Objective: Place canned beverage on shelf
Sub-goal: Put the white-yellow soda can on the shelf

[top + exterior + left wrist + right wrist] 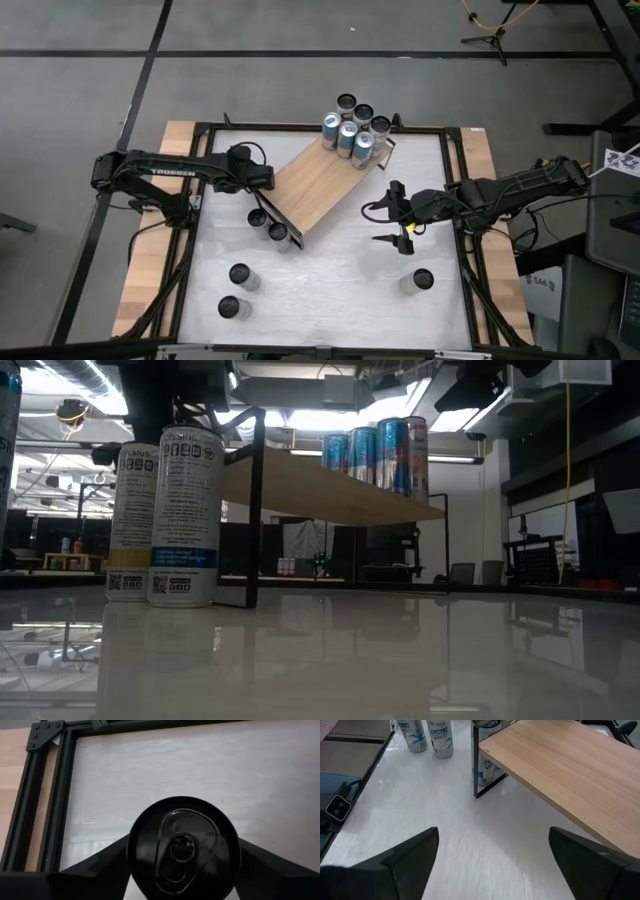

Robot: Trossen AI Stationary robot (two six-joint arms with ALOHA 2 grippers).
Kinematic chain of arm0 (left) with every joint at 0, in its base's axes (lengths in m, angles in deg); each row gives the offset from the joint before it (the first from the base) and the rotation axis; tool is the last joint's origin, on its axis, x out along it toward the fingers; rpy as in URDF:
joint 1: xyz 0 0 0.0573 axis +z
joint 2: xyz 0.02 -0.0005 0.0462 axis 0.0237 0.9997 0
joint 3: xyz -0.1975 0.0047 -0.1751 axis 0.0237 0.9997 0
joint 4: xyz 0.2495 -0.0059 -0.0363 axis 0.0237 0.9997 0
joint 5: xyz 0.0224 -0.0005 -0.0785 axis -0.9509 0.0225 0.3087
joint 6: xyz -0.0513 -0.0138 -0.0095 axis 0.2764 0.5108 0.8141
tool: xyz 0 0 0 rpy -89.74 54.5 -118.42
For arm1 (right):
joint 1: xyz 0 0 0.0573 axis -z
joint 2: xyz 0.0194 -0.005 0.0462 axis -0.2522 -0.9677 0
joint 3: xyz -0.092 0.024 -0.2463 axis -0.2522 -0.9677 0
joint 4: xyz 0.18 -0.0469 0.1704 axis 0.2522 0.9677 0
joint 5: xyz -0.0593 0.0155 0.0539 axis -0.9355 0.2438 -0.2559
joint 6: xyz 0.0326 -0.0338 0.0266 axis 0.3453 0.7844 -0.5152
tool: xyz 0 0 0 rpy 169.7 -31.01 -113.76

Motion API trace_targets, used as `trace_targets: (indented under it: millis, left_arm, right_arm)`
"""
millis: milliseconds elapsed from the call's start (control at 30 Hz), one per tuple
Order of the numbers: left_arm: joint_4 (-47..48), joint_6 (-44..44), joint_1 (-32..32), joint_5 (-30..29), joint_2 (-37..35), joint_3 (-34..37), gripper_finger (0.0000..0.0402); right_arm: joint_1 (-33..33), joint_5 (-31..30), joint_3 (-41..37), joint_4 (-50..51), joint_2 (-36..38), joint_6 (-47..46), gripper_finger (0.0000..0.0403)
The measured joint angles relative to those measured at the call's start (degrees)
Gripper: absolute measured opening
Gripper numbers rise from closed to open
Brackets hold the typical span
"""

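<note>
The shelf (320,185), a light wooden board on thin black frame ends, stands slantwise on the white table. Several cans (352,128) stand upright on its far right end. A black-topped can (182,847) stands upright on the table by the shelf's near left end (257,217). My left gripper (258,200) is behind it, its fingers closed in on another can's two sides. My right gripper (400,227) hovers open above bare table to the right of the shelf, holding nothing. My left gripper has the can between its two fingers (100,865), one on each side of the upper wall (131,851) just under the rim. The fingers come slanting down from above. The can's top hides the pads. The can stands upright on the table.
A second can (278,232) stands close beside the one by the shelf's near left end, against the shelf's black leg (250,510). Two more cans (240,275) (229,307) stand near the front left and one (420,280) at the front right. Black rails (190,240) border the table.
</note>
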Motion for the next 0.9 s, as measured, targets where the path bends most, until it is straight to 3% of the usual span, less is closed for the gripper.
trace_targets:
  millis: [200, 533, 900]
  left_arm:
    - [-0.2, -3.1, 0.0, -0.4, 0.0, 0.0, 0.024]
    - [-0.3, -11.8, 0.0, -0.7, -2.5, 0.0, 0.0242]
    - [-0.6, -23.2, 2.8, 0.8, -11.3, -1.4, 0.0243]
  right_arm:
    - [0.0, 0.0, 0.0, 0.0, 0.0, 0.0, 0.0374]
    - [0.0, 0.0, 0.0, 0.0, 0.0, 0.0, 0.0374]
    - [0.0, 0.0, 0.0, 0.0, 0.0, 0.0, 0.0374]
